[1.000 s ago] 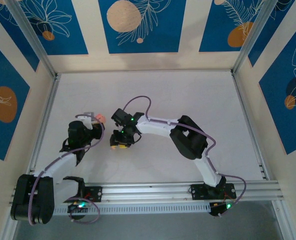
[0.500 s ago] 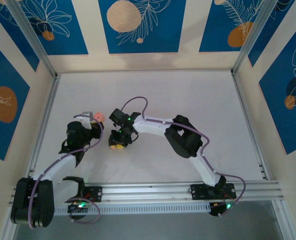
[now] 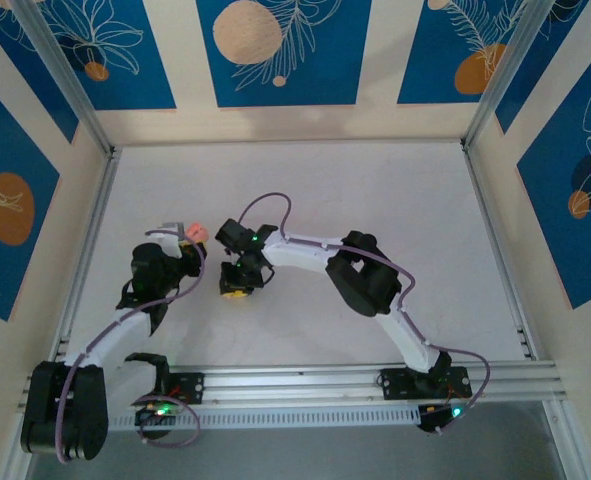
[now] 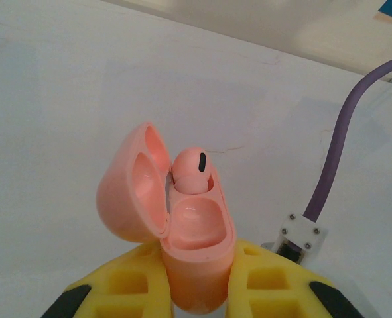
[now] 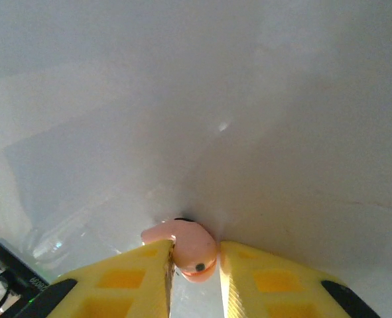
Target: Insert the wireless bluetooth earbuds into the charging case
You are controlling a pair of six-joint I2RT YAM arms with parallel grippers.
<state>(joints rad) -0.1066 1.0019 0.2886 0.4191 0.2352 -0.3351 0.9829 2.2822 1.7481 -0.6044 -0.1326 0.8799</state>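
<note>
My left gripper (image 4: 197, 255) is shut on the pink charging case (image 4: 197, 232), holding it upright by its lower body. The lid (image 4: 130, 192) hangs open to the left. One pink earbud (image 4: 193, 171) sits in the far slot, and the near slot is hollow. In the top view the case (image 3: 196, 234) shows at the left gripper (image 3: 189, 244). My right gripper (image 5: 196, 246) is down at the white table, with its yellow fingers (image 5: 142, 268) pressed against both sides of a second pink earbud (image 5: 190, 240). From above, the right gripper (image 3: 237, 288) is just right of the left one.
The white table (image 3: 375, 200) is open toward the back and right. Patterned walls and metal rails (image 3: 93, 240) border it. A purple cable (image 4: 341, 146) and a small white bracket (image 4: 300, 235) lie right of the case.
The right arm has shifted slightly left, and its yellow fingers look narrower over the table. The left arm and the case have stayed where they were.
</note>
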